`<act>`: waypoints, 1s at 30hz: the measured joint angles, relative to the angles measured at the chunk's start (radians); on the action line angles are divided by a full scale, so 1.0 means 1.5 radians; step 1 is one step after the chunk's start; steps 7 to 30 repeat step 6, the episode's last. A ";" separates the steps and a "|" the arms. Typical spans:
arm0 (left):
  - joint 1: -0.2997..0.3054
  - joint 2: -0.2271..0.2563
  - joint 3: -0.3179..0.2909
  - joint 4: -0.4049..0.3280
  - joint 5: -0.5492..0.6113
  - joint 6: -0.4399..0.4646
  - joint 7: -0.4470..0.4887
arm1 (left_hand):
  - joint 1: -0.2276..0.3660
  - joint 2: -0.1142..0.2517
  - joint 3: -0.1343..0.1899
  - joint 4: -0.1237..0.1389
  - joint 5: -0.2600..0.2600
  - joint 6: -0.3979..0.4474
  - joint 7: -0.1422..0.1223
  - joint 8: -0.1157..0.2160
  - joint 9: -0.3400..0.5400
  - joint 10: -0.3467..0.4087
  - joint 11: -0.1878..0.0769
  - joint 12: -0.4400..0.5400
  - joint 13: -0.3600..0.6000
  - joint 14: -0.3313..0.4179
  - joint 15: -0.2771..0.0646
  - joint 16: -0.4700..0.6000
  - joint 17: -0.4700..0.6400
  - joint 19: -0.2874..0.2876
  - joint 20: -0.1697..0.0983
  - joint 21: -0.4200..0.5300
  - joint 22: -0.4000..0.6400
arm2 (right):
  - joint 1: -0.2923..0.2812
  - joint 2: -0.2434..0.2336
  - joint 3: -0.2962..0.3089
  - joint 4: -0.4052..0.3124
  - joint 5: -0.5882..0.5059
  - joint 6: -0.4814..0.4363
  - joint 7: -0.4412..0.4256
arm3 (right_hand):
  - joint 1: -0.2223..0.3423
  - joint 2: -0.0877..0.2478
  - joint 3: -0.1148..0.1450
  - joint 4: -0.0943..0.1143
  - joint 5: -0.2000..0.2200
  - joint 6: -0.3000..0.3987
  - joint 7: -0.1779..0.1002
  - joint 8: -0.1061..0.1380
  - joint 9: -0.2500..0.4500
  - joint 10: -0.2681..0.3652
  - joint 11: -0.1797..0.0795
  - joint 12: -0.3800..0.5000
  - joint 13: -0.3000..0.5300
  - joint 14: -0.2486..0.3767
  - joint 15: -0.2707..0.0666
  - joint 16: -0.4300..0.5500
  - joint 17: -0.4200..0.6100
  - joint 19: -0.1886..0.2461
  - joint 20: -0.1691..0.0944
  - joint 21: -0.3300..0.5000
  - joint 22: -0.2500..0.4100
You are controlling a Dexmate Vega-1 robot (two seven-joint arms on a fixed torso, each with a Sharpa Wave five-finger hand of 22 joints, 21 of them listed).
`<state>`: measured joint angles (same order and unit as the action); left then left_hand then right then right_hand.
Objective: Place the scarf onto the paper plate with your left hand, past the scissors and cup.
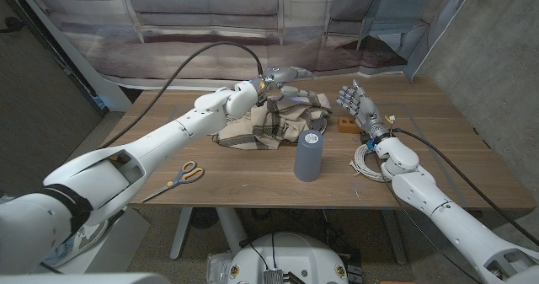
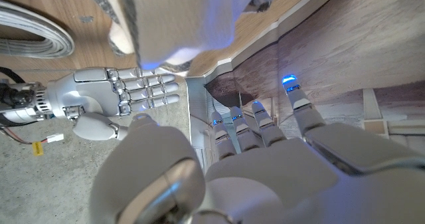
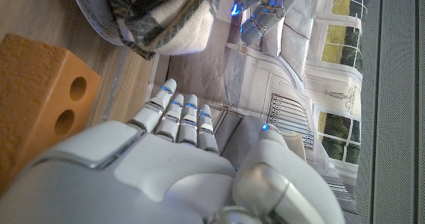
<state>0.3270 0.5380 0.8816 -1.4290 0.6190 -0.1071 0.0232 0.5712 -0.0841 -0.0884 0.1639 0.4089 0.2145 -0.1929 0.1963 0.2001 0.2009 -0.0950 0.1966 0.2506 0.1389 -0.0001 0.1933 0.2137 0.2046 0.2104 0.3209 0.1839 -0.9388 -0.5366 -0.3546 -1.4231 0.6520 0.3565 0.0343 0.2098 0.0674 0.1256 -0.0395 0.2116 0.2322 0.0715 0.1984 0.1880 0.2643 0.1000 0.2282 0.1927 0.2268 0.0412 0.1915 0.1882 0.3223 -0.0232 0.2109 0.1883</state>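
No writing can be read on anything. The scarf (image 1: 274, 122) is beige plaid with dark stripes, lying crumpled just under the left hand (image 1: 282, 76), whose fingers are apart, holding nothing. The right hand (image 1: 356, 104) stands empty, fingers apart.

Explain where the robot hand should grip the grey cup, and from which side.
Grip the cup around its mid-body from the right, probably with the right robot hand. It stands upside down and tall, its right flank is free, while the scarf lies close behind-left.
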 measured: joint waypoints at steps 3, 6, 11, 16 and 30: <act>0.004 0.003 -0.006 -0.012 0.000 0.005 -0.003 | -0.003 0.002 0.000 0.000 0.002 0.000 0.000 0.000 0.000 0.000 0.000 0.000 0.000 0.000 0.000 0.000 -0.003 0.000 0.000 0.000 0.000 | -0.002 -0.002 0.001 -0.003 0.000 -0.002 -0.001 | 0.000 0.000 -0.002 -0.002 -0.003 0.000 0.000 0.000 0.000 0.000 0.000 0.000 0.000 0.000 0.000 0.000 0.000 0.000 0.000 0.000 0.000; 0.008 0.006 -0.010 -0.022 0.000 0.009 -0.004 | -0.003 0.002 0.000 0.000 0.002 0.004 0.004 0.003 0.000 0.000 0.000 0.000 0.000 0.000 0.000 0.000 -0.003 0.000 0.000 0.000 0.000 | -0.003 -0.003 0.001 -0.007 0.001 -0.004 -0.001 | 0.000 0.000 -0.003 -0.003 -0.003 0.000 0.000 0.000 0.000 0.000 0.000 0.000 0.000 0.000 0.000 0.000 0.000 0.000 0.000 0.000 0.000; 0.008 0.006 -0.010 -0.022 0.000 0.009 -0.004 | -0.003 0.002 0.000 0.000 0.002 0.004 0.004 0.003 0.000 0.000 0.000 0.000 0.000 0.000 0.000 0.000 -0.003 0.000 0.000 0.000 0.000 | -0.003 -0.003 0.001 -0.007 0.001 -0.004 -0.001 | 0.000 0.000 -0.003 -0.003 -0.003 0.000 0.000 0.000 0.000 0.000 0.000 0.000 0.000 0.000 0.000 0.000 0.000 0.000 0.000 0.000 0.000; 0.008 0.006 -0.010 -0.022 0.000 0.009 -0.004 | -0.003 0.002 0.000 0.000 0.002 0.004 0.004 0.003 0.000 0.000 0.000 0.000 0.000 0.000 0.000 0.000 -0.003 0.000 0.000 0.000 0.000 | -0.003 -0.003 0.001 -0.007 0.001 -0.004 -0.001 | 0.000 0.000 -0.003 -0.003 -0.003 0.000 0.000 0.000 0.000 0.000 0.000 0.000 0.000 0.000 0.000 0.000 0.000 0.000 0.000 0.000 0.000; 0.008 0.006 -0.010 -0.022 0.000 0.009 -0.004 | -0.003 0.002 0.000 0.000 0.002 0.004 0.004 0.003 0.000 0.000 0.000 0.000 0.000 0.000 0.000 0.000 -0.003 0.000 0.000 0.000 0.000 | -0.003 -0.003 0.001 -0.007 0.001 -0.004 -0.001 | 0.000 0.000 -0.003 -0.003 -0.003 0.000 0.000 0.000 0.000 0.000 0.000 0.000 0.000 0.000 0.000 0.000 0.000 0.000 0.000 0.000 0.000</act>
